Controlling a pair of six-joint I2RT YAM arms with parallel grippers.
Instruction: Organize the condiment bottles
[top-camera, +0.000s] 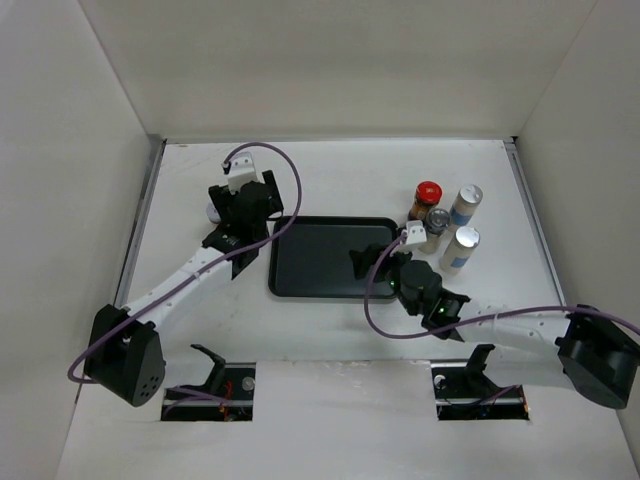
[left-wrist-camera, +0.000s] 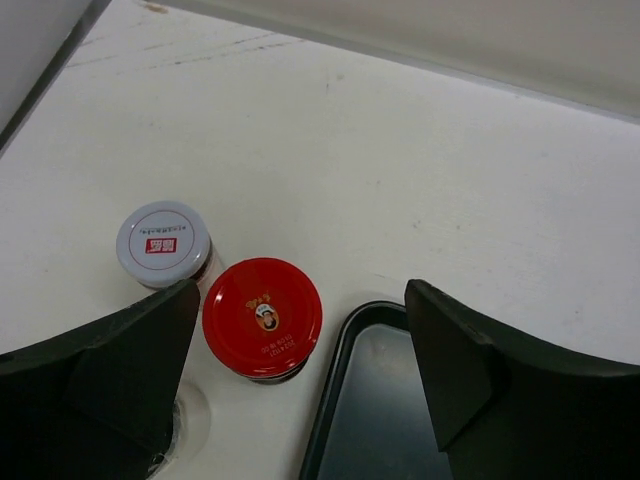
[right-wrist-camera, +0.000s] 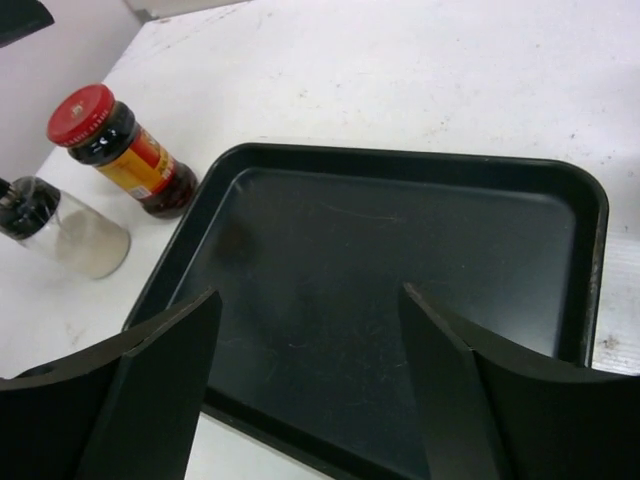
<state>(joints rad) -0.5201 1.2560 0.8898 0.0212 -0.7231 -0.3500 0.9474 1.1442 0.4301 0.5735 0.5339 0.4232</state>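
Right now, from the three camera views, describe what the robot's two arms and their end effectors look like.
The left arm and right arm have white links, black joints and black bases. A purple cable loops along each. Small white blocks sit at the wrists. The left end effector and right end effector each carry two broad matte-black wedge-shaped fingers.

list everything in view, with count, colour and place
tray: one, black, table centre
red-capped jar: one, dark, right of tray
black-capped bottle: one, clear, beside that jar
white-and-blue cylinders: two, silver caps, far right
red-lidded jar: one, by tray's far-left corner
white-lidded jar: one, beside it
table: one, white
left hand: one, black, open above the left jars
right hand: one, black, open above the tray
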